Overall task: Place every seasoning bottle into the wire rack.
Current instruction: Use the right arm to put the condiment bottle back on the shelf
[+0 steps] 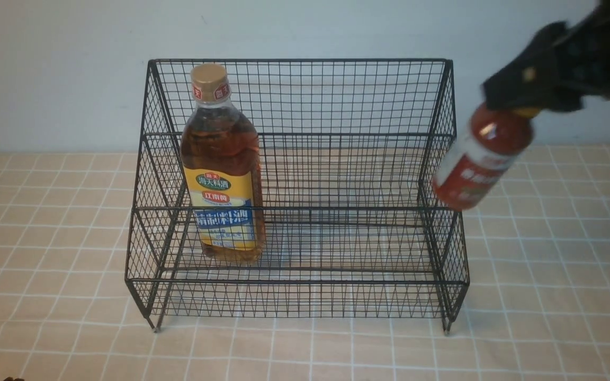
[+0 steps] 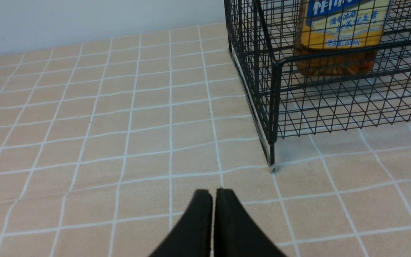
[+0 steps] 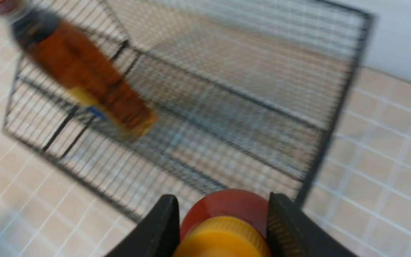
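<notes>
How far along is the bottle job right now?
Done: amber bottle stands in the wire rack, lower tier. In hand: right end effector grips the red sauce bottle by its cap, tilted, outside the rack's right side. Left: set it inside. The left end effector is shut, empty.

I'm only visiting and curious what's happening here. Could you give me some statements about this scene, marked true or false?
1. The tall amber bottle stands upright inside the wire rack. True.
2. The red sauce bottle is already in the rack. False: the right end effector holds it in the air by the rack's right side.
3. The left end effector is shut and empty. True.
4. The rack's upper tier holds a bottle. False: it holds none.
</notes>
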### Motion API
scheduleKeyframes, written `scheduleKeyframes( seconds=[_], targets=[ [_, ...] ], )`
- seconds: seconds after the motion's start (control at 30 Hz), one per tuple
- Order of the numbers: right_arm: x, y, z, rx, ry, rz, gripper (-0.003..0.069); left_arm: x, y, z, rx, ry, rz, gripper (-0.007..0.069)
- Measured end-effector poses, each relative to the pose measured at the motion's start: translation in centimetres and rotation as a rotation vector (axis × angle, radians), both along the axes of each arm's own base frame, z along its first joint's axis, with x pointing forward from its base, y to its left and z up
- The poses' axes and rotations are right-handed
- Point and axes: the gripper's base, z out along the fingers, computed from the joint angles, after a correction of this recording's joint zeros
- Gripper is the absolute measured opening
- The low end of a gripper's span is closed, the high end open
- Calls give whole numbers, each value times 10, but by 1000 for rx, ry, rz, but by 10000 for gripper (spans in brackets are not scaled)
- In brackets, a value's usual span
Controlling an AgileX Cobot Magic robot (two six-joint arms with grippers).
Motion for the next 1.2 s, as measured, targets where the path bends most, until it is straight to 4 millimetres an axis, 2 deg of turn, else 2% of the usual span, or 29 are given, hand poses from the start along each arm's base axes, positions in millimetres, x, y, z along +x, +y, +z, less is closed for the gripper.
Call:
scheduleKeyframes(
  seconds=[0.03, 0.07, 0.13, 0.3, 0.53, 0.7, 0.83, 1.03, 1.2],
  targets=[
    [2, 15, -6, -3, 6, 37, 295, 0, 0, 0, 0, 0, 0, -7],
    [3, 16, -6, -1, 8, 40, 295, 0, 0, 0, 0, 0, 0, -7],
    [8, 33, -17, -6, 34, 50, 295, 0, 0, 0, 0, 0, 0, -7],
    [22, 51, -43, -70, 112, 47, 295, 0, 0, 0, 0, 0, 0, -7],
    [43, 63, -82, -173, 209, 48, 295, 0, 0, 0, 0, 0, 0, -7],
    [52, 67, -111, -230, 331, 36, 295, 0, 0, 0, 0, 0, 0, -7],
    [57, 69, -126, -260, 401, 10, 295, 0, 0, 0, 0, 1, 0, -7],
    [57, 69, -128, -268, 429, -1, 309, 0, 0, 0, 0, 1, 0, -7],
    [51, 67, -128, -287, 484, 7, 449, 0, 0, 0, 0, 1, 0, -7]
  ],
)
